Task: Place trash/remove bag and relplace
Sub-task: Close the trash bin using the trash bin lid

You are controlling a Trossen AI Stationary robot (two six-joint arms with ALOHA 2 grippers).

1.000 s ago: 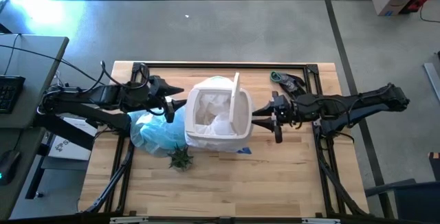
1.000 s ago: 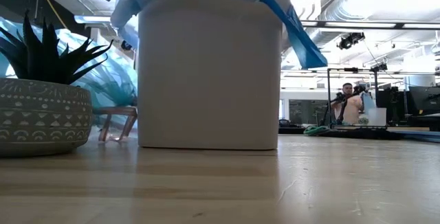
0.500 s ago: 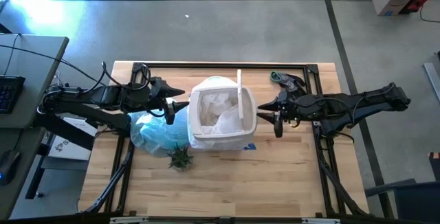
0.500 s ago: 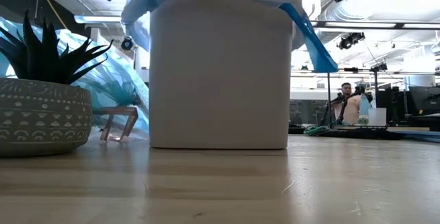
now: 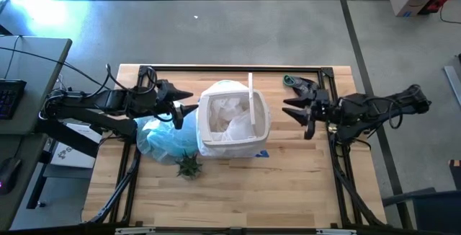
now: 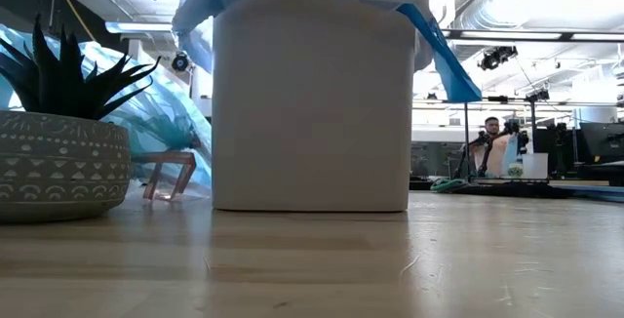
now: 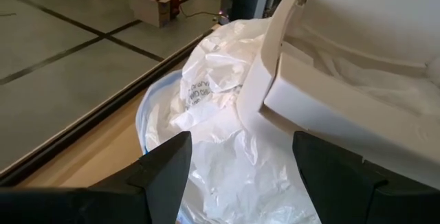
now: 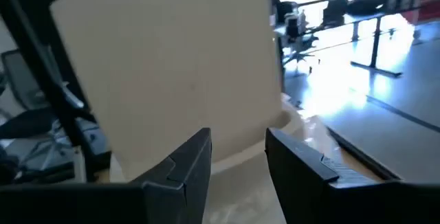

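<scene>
I have the white bin (image 5: 232, 120) standing mid-worktop (image 5: 238, 192) with its lid tipped up, and a thin liner folded over its rim, so I judge a liner is already seated. Inside I see white crumpled material, though I cannot tell liner from trash. A full light-blue bag (image 5: 160, 138) lies on the worktop just beside the bin, on my left arm's side, next to the little potted plant (image 5: 189, 165). My left pincer (image 5: 186, 109) sits at the bin's rim, fingers spread, holding nothing. My right pincer (image 5: 294, 109) is apart from the bin, fingers spread and empty. Left to do, I reckon: settle the liner and close the lid.
</scene>
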